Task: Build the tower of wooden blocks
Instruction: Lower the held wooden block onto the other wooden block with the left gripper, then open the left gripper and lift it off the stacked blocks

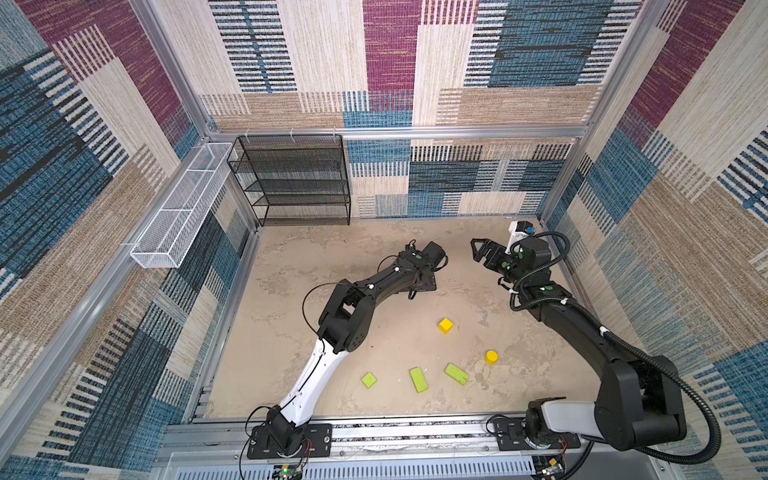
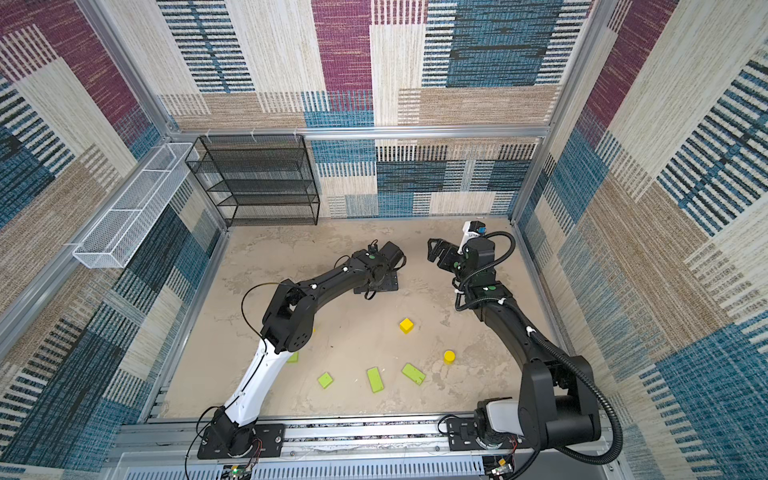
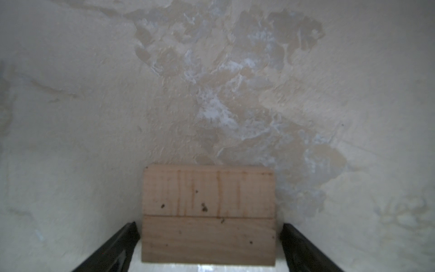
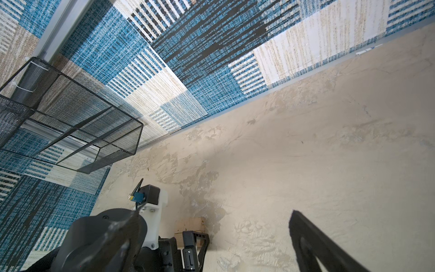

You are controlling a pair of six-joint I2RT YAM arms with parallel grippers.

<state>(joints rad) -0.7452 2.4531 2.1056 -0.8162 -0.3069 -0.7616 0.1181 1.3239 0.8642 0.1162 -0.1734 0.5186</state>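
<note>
Two plain tan bars (image 3: 208, 190) lie side by side on the beige floor. My left gripper (image 3: 209, 224) straddles them, open, with a thin gap between each black finger and the wood. The right wrist view shows the same bars (image 4: 190, 222) with the left gripper's fingers (image 4: 195, 237) around them. In both top views that gripper is hidden under the left wrist (image 1: 419, 266). My right gripper (image 1: 478, 249) hangs open and empty near the back right. Loose at the front lie a yellow cube (image 1: 445, 325), a yellow cylinder (image 1: 491, 356) and several lime-green flat pieces (image 1: 419, 379).
A black mesh shelf (image 1: 295, 178) stands at the back left. A white wire basket (image 1: 183, 208) hangs on the left wall. Patterned walls close in three sides, and a metal rail (image 1: 395, 432) carrying both arm bases runs along the front.
</note>
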